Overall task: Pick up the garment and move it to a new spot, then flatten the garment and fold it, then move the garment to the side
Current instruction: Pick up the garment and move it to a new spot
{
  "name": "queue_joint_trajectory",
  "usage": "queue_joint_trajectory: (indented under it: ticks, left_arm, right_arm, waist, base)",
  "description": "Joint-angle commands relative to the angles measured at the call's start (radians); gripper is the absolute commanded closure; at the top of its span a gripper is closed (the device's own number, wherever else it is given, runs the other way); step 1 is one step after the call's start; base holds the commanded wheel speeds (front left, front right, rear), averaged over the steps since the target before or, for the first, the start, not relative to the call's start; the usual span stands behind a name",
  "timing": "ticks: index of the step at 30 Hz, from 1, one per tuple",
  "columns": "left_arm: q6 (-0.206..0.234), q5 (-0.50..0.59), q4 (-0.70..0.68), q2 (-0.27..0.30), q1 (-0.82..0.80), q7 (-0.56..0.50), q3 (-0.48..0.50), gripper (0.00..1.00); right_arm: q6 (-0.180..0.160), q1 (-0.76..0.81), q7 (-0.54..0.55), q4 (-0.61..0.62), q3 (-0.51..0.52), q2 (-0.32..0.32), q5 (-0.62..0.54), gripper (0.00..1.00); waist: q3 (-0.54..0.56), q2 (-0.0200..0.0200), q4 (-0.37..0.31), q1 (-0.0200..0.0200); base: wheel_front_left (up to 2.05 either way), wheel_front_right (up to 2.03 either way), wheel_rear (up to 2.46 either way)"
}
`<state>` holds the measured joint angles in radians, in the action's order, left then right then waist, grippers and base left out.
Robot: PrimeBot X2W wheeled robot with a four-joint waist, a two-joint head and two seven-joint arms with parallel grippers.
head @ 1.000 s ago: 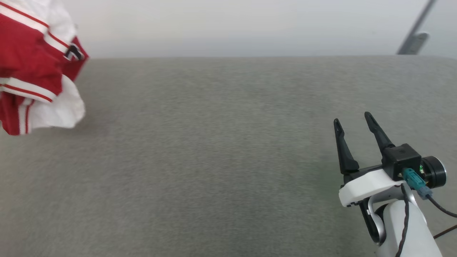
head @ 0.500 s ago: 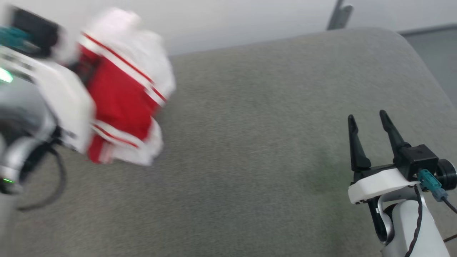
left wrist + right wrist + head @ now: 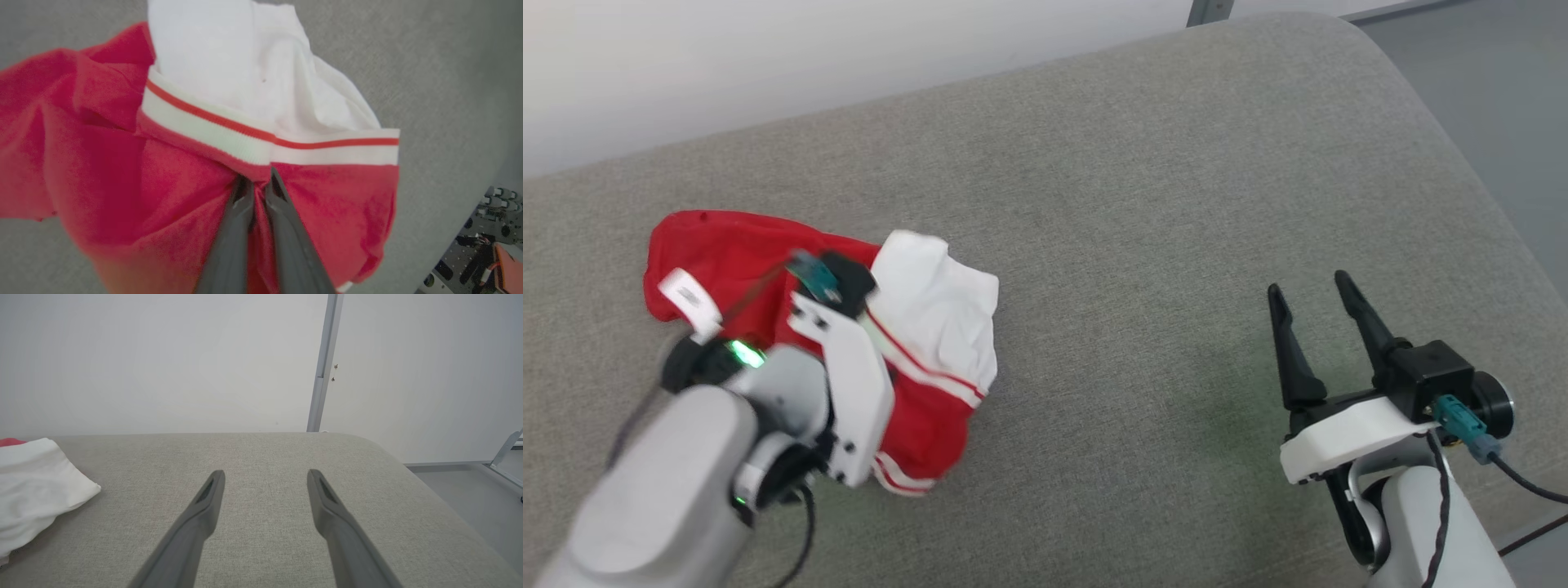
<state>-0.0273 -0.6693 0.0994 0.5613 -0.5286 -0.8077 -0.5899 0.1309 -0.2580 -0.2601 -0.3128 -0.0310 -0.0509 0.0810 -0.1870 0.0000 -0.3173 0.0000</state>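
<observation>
Head view: garment (image 3: 719,245) down on the grey cushion (image 3: 1143,204), left half, crumpled in a heap. Red body around and under the left wrist, white sleeve end (image 3: 935,314) spilling to the right. Not flat, not folded.

Left wrist view: left gripper (image 3: 257,179) clamped almost fully closed on a pinch of red cloth just below the striped trim band (image 3: 229,130). Probably taken there because the band gives a thicker, firmer edge, less likely to slip than a single layer. Cloth loose around the fingers and draped onto the cushion, so weight judged to be on the surface rather than on the grip.

Low at the right, right gripper (image 3: 1307,282) well apart from the heap, spread wide, holding nothing, fingers aimed across bare cushion. Likely kept there to leave room and be ready for the spreading.

Judged stage: setting down at the new spot, release not yet made. Next need: a let-go without dragging the heap, then two corners found for flattening. Risk: sleeve tucked under the body, layers hard to tell apart.
</observation>
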Motion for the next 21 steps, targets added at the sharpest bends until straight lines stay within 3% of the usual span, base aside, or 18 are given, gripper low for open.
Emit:
queue_joint_trajectory:
  ticks: [1, 11, 12, 13, 14, 15, 21]
  left_arm:
    - [-0.009, -0.002, 0.031, -0.013, 0.016, 0.009, -0.015, 1.00]
    - [-0.067, 0.032, 0.310, -0.118, 0.023, 0.060, -0.130, 1.00]
    - [-0.072, 0.034, 0.327, -0.126, 0.020, 0.070, -0.137, 0.94]
    - [-0.077, 0.035, 0.340, -0.134, 0.012, 0.085, -0.141, 0.63]
    - [-0.081, 0.034, 0.349, -0.137, 0.004, 0.099, -0.143, 0.07]
    - [-0.083, 0.029, 0.355, -0.139, -0.003, 0.113, -0.142, 0.00]
    - [-0.095, 0.008, 0.315, -0.125, -0.046, 0.213, -0.129, 0.00]
  right_arm:
    - [0.000, -0.011, -0.005, -0.005, -0.007, 0.001, 0.008, 0.00]
    - [0.000, -0.017, -0.006, -0.028, -0.041, 0.001, 0.020, 0.00]
    - [0.000, -0.016, -0.006, -0.029, -0.041, 0.000, 0.018, 0.00]
    - [0.000, -0.015, -0.006, -0.031, -0.039, 0.000, 0.015, 0.00]
    - [0.000, -0.015, -0.006, -0.032, -0.038, 0.001, 0.014, 0.00]
    - [0.000, -0.014, -0.006, -0.033, -0.036, 0.001, 0.010, 0.00]
    - [0.000, 0.004, -0.006, -0.043, -0.011, 0.000, -0.013, 0.00]
  waist:
    - [-0.001, 0.0000, -0.004, 0.0000]
    - [0.005, 0.0000, 0.009, 0.0000]
    - [0.008, 0.0000, 0.015, 0.0000]
    - [0.011, 0.0000, 0.022, 0.0000]
    - [0.015, 0.0000, 0.029, 0.0000]
    - [0.020, 0.0000, 0.038, 0.0000]
    - [0.059, 0.0000, 0.104, 0.0000]
  base:
    - [0.00, 0.00, 0.00]
    - [0.00, 0.00, 0.00]
    - [0.00, 0.00, 0.00]
    - [0.00, 0.00, 0.00]
    - [0.00, 0.00, 0.00]
    - [0.00, 0.00, 0.00]
    - [0.00, 0.00, 0.00]
